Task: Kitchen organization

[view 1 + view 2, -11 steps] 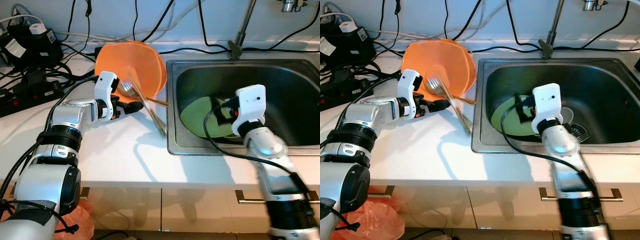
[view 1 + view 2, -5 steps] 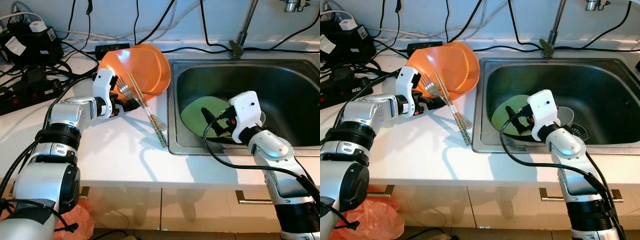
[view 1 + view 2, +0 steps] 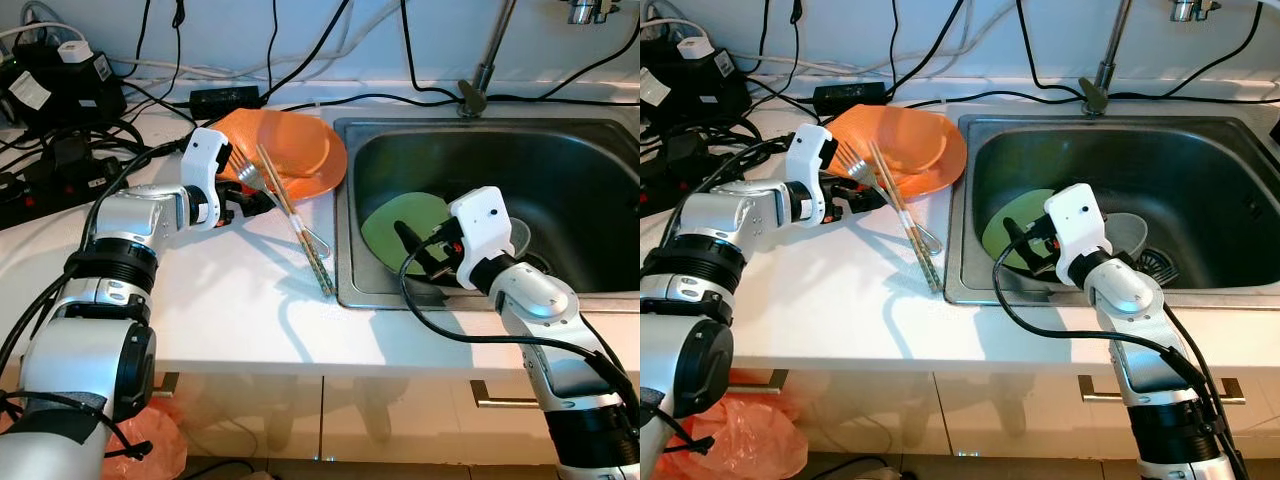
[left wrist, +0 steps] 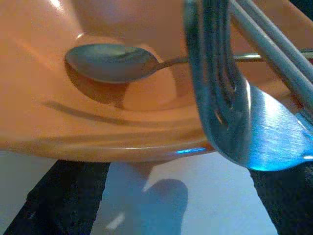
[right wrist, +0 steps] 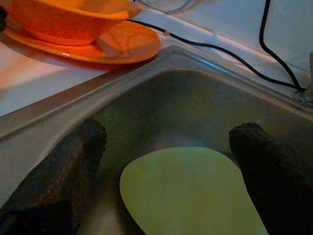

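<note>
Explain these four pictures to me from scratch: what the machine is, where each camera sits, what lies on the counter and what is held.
This is a humanoid robot with two silver arms, each ending in a black two-fingered pincer. The two wide pictures come from a stereo camera on its head, looking down at a white counter and a steel sink. The two close-ups come from cameras on its wrists. The left pincer is open near a fork and chopsticks, beside an orange bowl that holds a spoon and stands on an orange plate. The right pincer hangs open inside the sink above a green plate. Black cables lie on the counter's left.
</note>
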Controlling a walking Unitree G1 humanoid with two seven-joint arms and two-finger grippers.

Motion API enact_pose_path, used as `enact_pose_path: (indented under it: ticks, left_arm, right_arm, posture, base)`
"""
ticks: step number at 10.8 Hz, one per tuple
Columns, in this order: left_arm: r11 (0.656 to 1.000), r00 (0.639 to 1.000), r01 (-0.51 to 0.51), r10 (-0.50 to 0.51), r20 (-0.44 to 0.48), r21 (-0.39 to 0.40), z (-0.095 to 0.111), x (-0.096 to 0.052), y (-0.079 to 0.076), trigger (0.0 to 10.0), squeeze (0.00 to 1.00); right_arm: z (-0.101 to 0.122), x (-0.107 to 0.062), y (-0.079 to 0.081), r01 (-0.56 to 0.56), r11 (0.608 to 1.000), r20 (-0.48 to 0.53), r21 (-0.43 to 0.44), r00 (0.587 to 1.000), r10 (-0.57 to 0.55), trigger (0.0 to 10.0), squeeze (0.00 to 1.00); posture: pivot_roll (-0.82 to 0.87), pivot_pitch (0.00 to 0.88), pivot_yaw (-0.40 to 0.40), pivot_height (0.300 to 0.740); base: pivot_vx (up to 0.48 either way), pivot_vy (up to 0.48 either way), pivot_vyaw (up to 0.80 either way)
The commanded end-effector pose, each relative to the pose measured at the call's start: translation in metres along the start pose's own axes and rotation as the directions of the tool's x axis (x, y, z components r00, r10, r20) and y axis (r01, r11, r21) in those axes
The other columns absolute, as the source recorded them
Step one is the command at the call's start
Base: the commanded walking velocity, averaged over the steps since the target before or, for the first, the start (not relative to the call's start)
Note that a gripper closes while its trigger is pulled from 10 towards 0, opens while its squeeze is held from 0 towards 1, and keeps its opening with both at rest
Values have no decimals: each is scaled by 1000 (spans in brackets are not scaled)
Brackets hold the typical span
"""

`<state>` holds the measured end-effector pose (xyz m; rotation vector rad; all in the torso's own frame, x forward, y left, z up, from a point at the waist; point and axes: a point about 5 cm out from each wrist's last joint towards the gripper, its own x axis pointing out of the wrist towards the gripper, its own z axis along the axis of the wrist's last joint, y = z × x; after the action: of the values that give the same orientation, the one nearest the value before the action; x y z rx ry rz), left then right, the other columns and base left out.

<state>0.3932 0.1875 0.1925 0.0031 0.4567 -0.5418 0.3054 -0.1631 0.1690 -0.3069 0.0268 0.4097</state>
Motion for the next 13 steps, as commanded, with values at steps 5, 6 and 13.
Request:
enact_pose_path:
  ticks: [5, 6, 13]
  left_arm:
    - [998, 994, -8, 14, -111, 55, -11, -4, 5, 10000, 0]
    - [998, 993, -8, 15, -116, 57, -12, -4, 6, 10000, 0]
    - [991, 988, 63, -44, -150, 119, -5, -14, 1, 10000, 0]
  right_arm:
    - [-1, -1, 6, -17, 1000, 2, 4, 1000, 17, 10000, 0]
    - [-1, 0, 6, -32, 999, 0, 9, 999, 32, 10000, 0]
    - [-2, 0, 5, -39, 999, -4, 5, 999, 39, 10000, 0]
  posture:
    - [82, 26, 46, 740]
    - [82, 25, 45, 740]
    - [93, 26, 44, 740]
  base:
    - [0, 0, 0]
    - [0, 0, 0]
    - [0, 0, 0]
